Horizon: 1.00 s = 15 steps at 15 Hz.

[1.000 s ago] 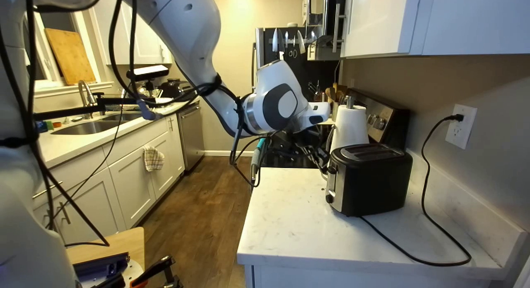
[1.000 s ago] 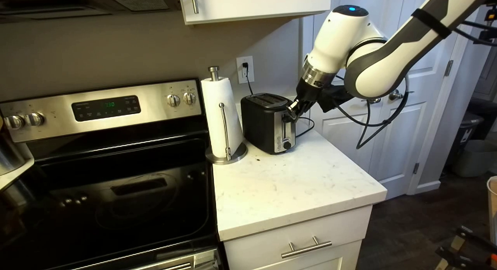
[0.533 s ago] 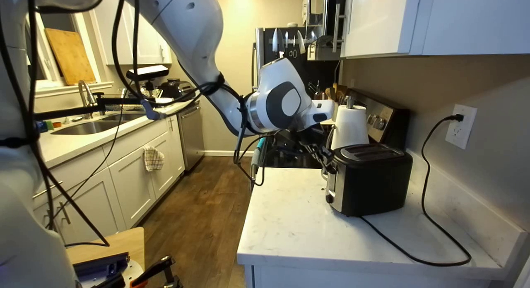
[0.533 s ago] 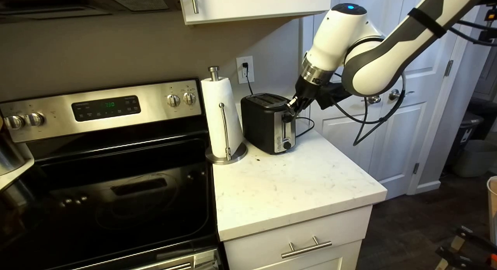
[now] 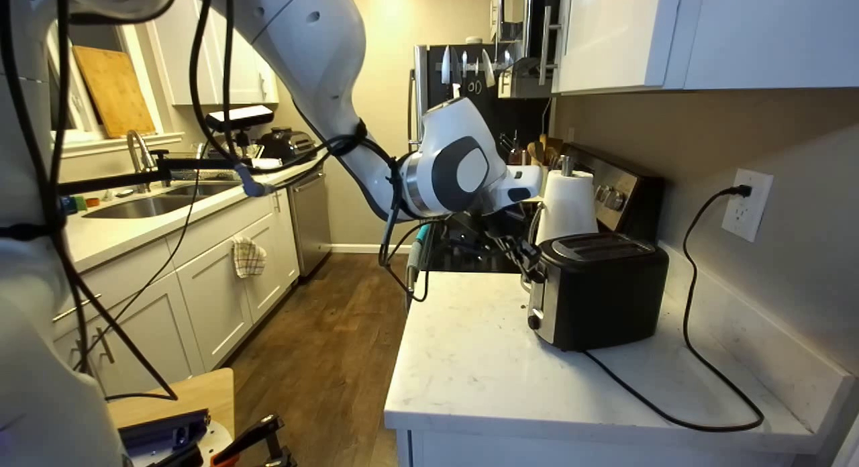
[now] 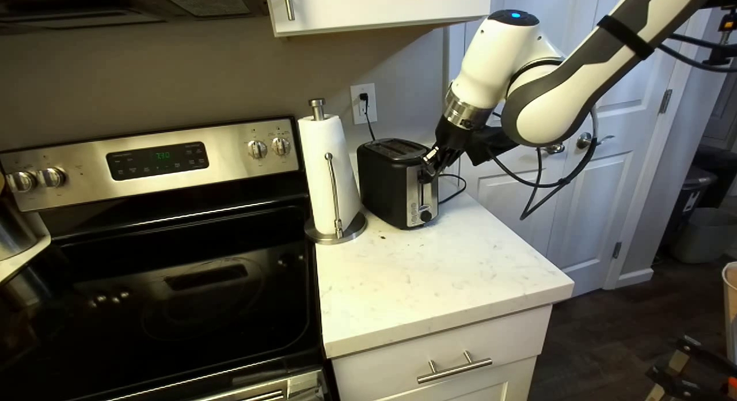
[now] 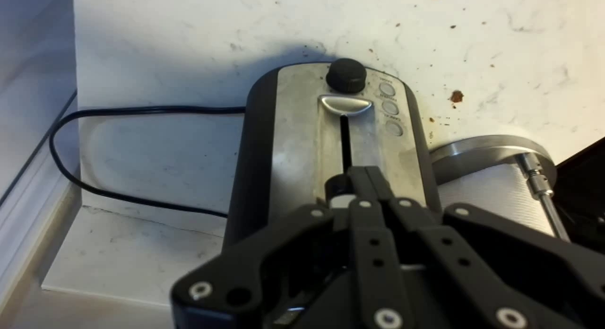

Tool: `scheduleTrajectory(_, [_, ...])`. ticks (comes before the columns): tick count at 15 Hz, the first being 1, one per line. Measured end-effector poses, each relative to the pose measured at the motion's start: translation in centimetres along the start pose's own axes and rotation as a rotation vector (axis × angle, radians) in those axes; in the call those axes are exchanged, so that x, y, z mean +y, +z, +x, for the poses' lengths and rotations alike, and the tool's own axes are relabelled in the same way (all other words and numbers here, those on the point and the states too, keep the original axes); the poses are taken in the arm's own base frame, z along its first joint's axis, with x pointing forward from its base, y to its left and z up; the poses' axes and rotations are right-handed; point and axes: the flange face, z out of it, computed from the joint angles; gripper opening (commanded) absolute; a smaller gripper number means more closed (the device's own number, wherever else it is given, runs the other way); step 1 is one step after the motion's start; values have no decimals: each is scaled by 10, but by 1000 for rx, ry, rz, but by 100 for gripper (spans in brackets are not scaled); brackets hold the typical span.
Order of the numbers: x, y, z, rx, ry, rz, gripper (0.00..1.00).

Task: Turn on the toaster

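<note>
I have the toaster [image 6: 381, 185] near the middle of the frame in an exterior view, on the counter [image 6: 455, 274] and just right of the roll [image 6: 323, 176]. My jaws are closed up, tip against tip, with nothing I can see between them; the wrist view shows the fingertips [image 7: 358, 180] reaching over the silver panel [image 7: 298, 154], just right of centre in the frame. Right beside them, to the left, is the lever [image 7: 336, 184], at the end of its slot [image 7: 345, 140] farthest from the dial [image 7: 346, 76], so I judge the toaster not yet on. Whether the fingertips touch the lever or merely overlap it from here, I cannot tell.

To do this well I should seat the closed fingertips squarely on top of the lever, then push straight along the slot to the dial end, up the frame in the wrist view, until it latches. Drifting sideways could slip me off; leaning into the panel might shove the toaster backward. I expect spring resistance growing toward the bottom, so I would hold there briefly before easing off. The cord [image 7: 142, 110] reaches the outlet [image 5: 747, 212], so power looks likely.
</note>
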Motion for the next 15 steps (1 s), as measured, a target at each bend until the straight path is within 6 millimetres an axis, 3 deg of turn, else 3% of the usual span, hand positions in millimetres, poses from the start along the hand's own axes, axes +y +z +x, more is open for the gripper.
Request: scheduleTrajectory(15, [-2,26,16,-146,39,85,0])
